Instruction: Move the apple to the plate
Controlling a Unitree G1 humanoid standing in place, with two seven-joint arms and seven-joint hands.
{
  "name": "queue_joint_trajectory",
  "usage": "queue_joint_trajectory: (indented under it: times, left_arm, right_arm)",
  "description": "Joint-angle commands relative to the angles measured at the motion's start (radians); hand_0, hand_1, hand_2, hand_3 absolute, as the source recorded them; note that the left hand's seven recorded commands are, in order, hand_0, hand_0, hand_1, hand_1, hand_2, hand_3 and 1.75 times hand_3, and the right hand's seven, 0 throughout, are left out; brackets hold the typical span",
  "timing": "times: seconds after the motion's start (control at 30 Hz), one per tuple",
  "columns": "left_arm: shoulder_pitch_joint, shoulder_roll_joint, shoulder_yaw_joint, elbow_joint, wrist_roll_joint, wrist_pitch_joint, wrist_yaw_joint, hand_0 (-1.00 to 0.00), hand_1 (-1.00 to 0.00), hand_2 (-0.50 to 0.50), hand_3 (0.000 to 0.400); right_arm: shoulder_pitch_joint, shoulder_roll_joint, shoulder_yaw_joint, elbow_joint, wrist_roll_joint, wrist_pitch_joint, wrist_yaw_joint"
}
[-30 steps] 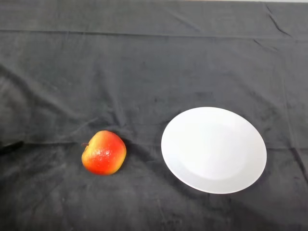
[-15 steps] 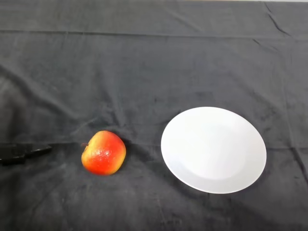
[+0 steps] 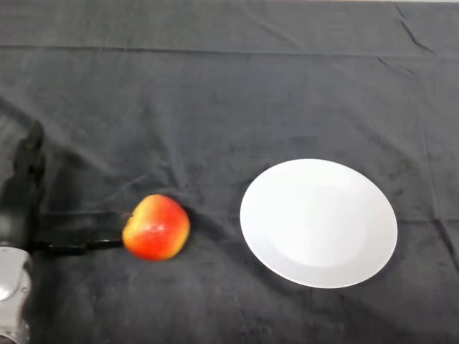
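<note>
A red and yellow apple (image 3: 156, 227) lies on the dark cloth, left of centre. A white plate (image 3: 318, 223) with nothing on it sits to its right, a short gap apart. My left hand (image 3: 19, 206) has come in at the left edge and is open. Its fingers (image 3: 30, 154) point up the table, away from me. The thumb (image 3: 80, 242) stretches right along the cloth, and its tip reaches the apple's left side. Nothing is held.
The dark cloth (image 3: 229, 100) covers the whole table and is creased around the apple and along the back. The silver forearm (image 3: 10, 294) shows in the lower left corner.
The hand has moved in from the left edge towards the apple, with its fingers raised and its thumb extended. The apple has shifted slightly to the right. The plate has not moved.
</note>
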Motion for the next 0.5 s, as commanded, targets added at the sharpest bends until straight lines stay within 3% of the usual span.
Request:
queue_joint_trajectory:
  times: [0.03, 0.5]
  left_arm:
    - [0.000, -0.007, -0.029, -0.046, 0.025, -0.032, -0.010, 0.00, 0.00, 0.00, 0.000]
    - [0.022, -0.035, -0.134, -0.038, 0.076, -0.102, -0.053, 0.00, 0.00, 0.00, 0.000]
  right_arm:
    - [-0.009, -0.017, -0.0025, -0.010, 0.0175, -0.006, -0.0018]
    - [-0.009, -0.017, -0.0025, -0.010, 0.0178, -0.006, -0.0018]
